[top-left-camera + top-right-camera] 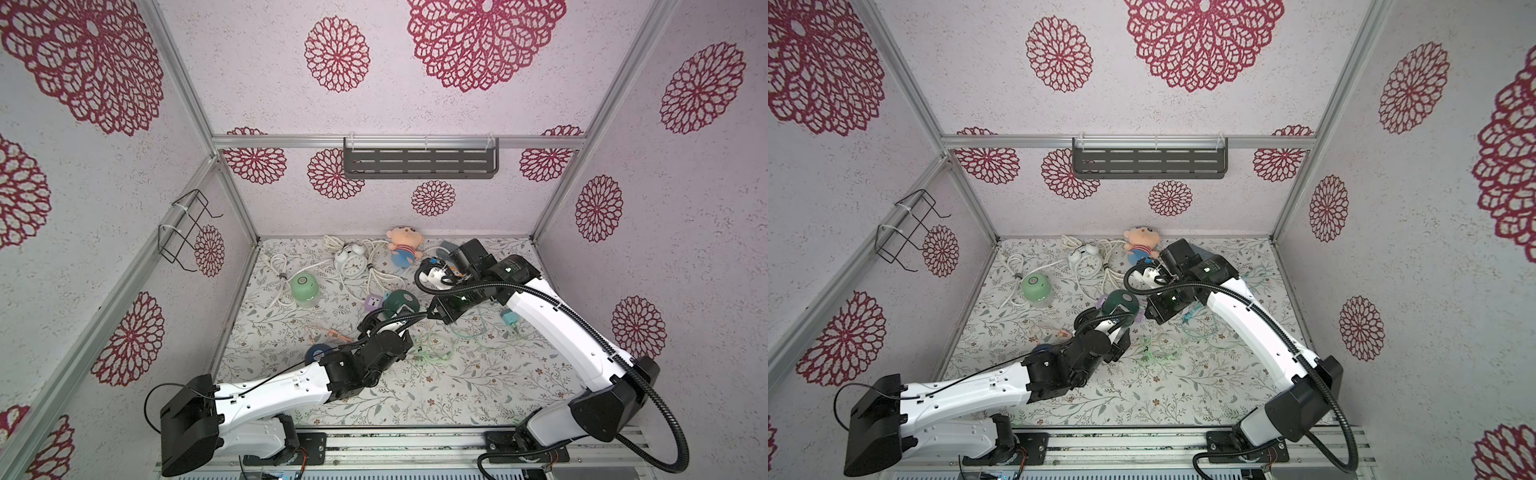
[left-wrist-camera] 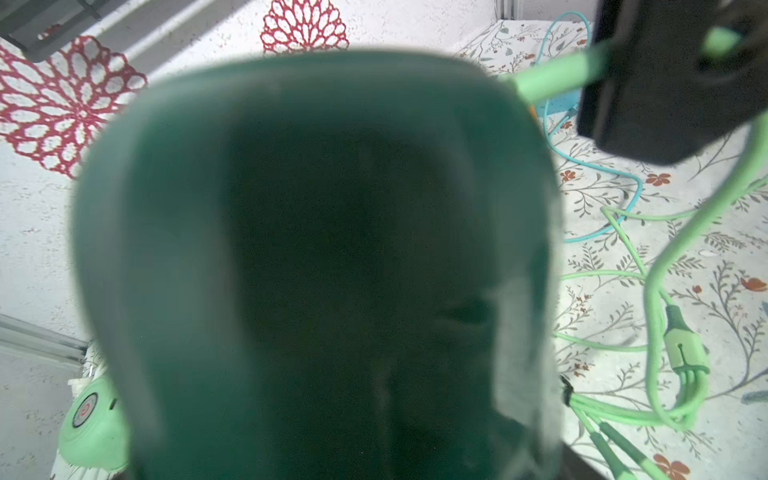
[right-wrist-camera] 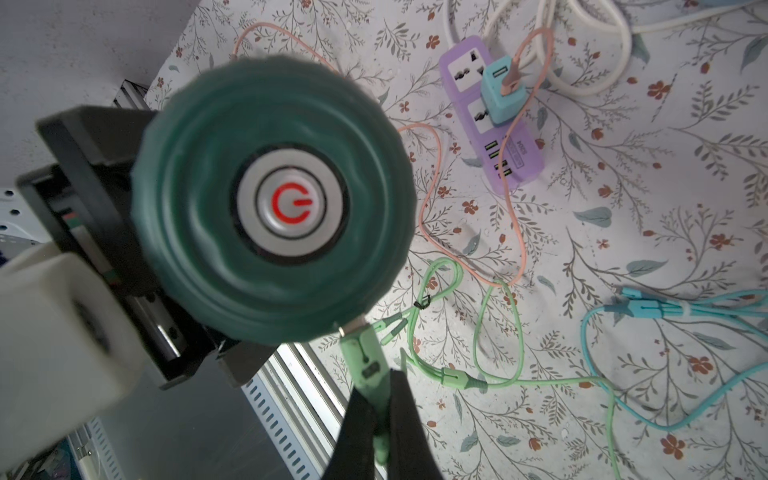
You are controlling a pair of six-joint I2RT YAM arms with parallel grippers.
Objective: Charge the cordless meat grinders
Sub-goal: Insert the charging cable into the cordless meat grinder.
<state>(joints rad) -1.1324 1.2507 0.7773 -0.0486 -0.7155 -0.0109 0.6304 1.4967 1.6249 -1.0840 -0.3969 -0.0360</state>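
Note:
The dark green grinder [image 1: 400,302] [image 1: 1121,302] is raised above the table, and my left gripper [image 1: 395,318] is shut round its body; it fills the left wrist view [image 2: 316,249] and hides the jaws there. Its silver button [image 3: 291,203] shows a lit red power sign. My right gripper [image 3: 380,386] [image 1: 430,312] is shut on a light green cable plug [image 3: 365,357], whose metal tip touches the grinder's lower rim. The light green grinder [image 1: 304,286] [image 2: 91,424] stands at the left. The navy blue grinder [image 1: 316,354] is half hidden behind my left arm.
A purple power strip [image 3: 490,112] holds a teal adapter [image 3: 500,93] with a pink cable. Loose green [image 3: 498,378] and teal cables [image 3: 665,309] lie on the floral table. A white alarm clock [image 1: 351,262], white cords and a plush doll [image 1: 404,245] sit at the back.

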